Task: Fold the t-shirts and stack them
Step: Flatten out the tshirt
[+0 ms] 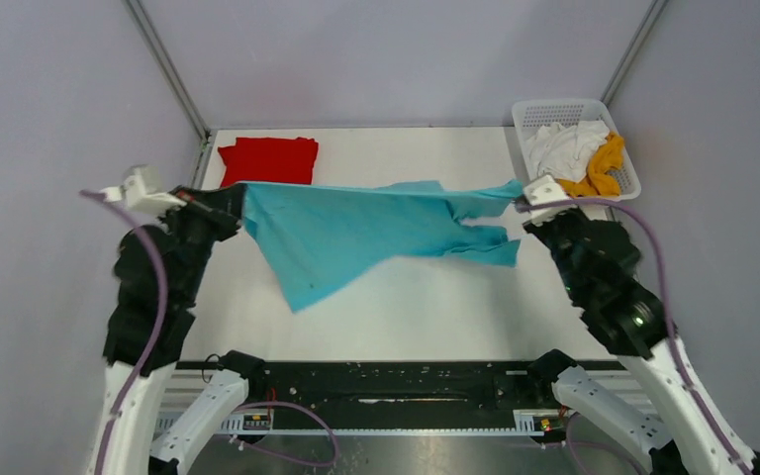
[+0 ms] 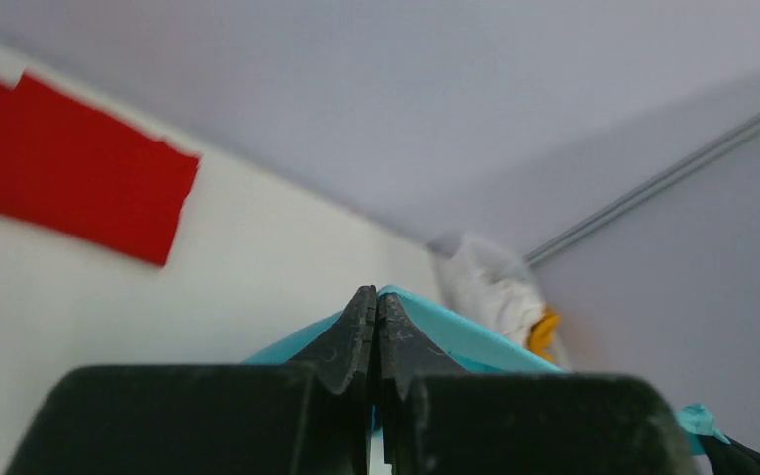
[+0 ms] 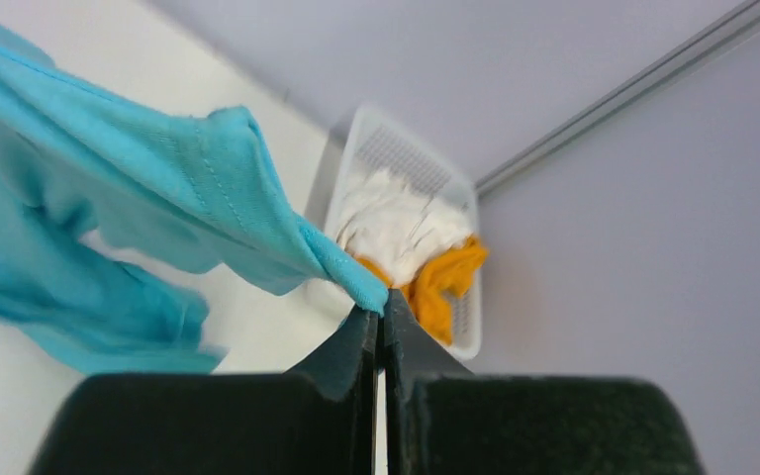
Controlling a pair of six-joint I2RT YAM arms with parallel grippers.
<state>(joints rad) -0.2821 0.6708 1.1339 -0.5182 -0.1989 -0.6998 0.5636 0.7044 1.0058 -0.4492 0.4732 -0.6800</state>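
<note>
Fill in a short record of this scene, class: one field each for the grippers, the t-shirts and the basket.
left gripper: shut on one end of the turquoise t-shirt
right gripper: shut on its other end
turquoise t-shirt: stretched between the grippers, over the table
red t-shirt: folded, far left of table
basket: far right, holding white t-shirt and mustard t-shirt

right gripper [image 3: 380, 315] clamped on corner of turquoise shirt [image 3: 109, 188]; beyond it basket [image 3: 396, 148] holding white shirt [image 3: 396, 223], yellow shirt [image 3: 440, 287].
</note>
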